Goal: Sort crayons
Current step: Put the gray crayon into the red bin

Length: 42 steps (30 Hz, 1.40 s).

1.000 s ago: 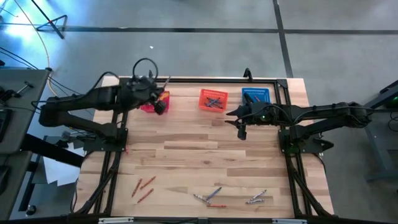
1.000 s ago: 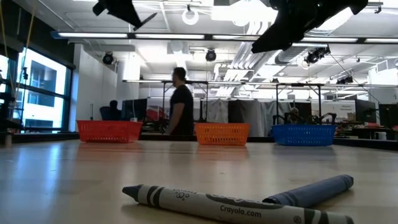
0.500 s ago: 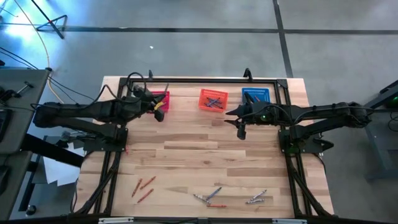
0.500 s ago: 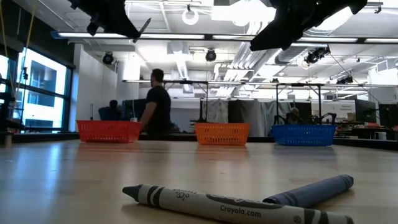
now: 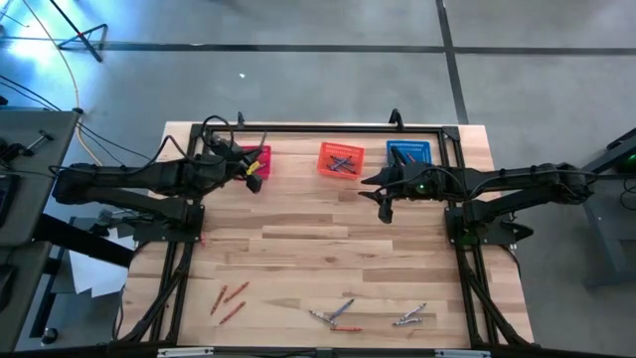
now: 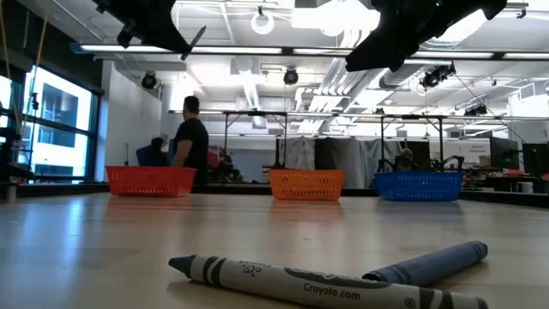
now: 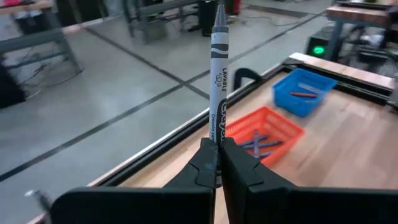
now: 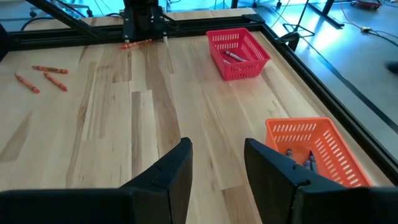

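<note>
Overhead and level views of a wooden tabletop [image 5: 328, 249] with two dark arms. The left gripper [image 7: 216, 149] hangs above the back left part of the tabletop, beside the red basket [image 5: 256, 159]; its fingers [image 7: 202, 163] are clenched on a grey crayon [image 7: 217, 68], which stands upright between them with its tip pointing away from the wrist. The right gripper [image 8: 216, 163] hangs above the back right part, in front of the gap between the orange basket [image 5: 340, 160] and the blue basket [image 5: 408, 151]; its fingers [image 8: 174, 168] stand apart with nothing between them.

The three mesh baskets sit in a row along the back edge: red at left, orange in the middle, blue at right. The orange basket contains several bluish and grey crayons [image 5: 343, 163]; the blue basket contains at least one red-orange crayon [image 7: 302, 94]; the red basket contains a crayon [image 8: 235, 57] whose colour cannot be told.

Loose crayons lie near the front edge. Three red-orange ones [image 5: 229, 299] lie at front left, well apart from the rest. A mixed cluster of grey, bluish and red-orange sticks [image 5: 336, 315] lies at front centre, and a smaller grey cluster [image 5: 408, 318] just to its right. In the level view a grey crayon [image 6: 292, 279] and a bluish crayon [image 6: 433, 262] lie touching in the foreground.

A person [image 6: 189, 142] stands in the room beyond the red basket.
</note>
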### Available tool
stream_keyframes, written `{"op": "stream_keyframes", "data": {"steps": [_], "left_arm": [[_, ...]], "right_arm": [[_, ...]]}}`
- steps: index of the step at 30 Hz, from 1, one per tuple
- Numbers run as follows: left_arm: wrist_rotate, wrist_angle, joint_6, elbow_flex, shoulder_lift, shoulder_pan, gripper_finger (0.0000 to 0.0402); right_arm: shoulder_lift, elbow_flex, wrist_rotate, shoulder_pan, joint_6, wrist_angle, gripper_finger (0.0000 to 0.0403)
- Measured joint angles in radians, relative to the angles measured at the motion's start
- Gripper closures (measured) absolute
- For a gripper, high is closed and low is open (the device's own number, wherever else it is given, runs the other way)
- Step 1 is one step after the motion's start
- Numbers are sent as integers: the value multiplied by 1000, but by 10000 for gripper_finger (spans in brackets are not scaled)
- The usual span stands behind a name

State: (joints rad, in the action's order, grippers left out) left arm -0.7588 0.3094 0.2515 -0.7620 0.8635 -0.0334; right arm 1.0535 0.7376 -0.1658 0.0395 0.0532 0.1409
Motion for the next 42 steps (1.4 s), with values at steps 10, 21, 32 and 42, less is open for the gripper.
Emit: {"op": "stream_keyframes", "data": {"steps": [10,21,32,42], "left_arm": [[-188,214,292,-1,8,-20,401],[-120,400,427,-2,140,-156,401],[79,404,329,-1,347,-321,401],[256,395,165,-1,462,-480,401]], "right_arm": [[0,0,0,0,0,0,263],[0,0,0,0,0,-2,263],[1,0,0,0,0,-2,263],[1,0,0,0,18,0,263]]}}
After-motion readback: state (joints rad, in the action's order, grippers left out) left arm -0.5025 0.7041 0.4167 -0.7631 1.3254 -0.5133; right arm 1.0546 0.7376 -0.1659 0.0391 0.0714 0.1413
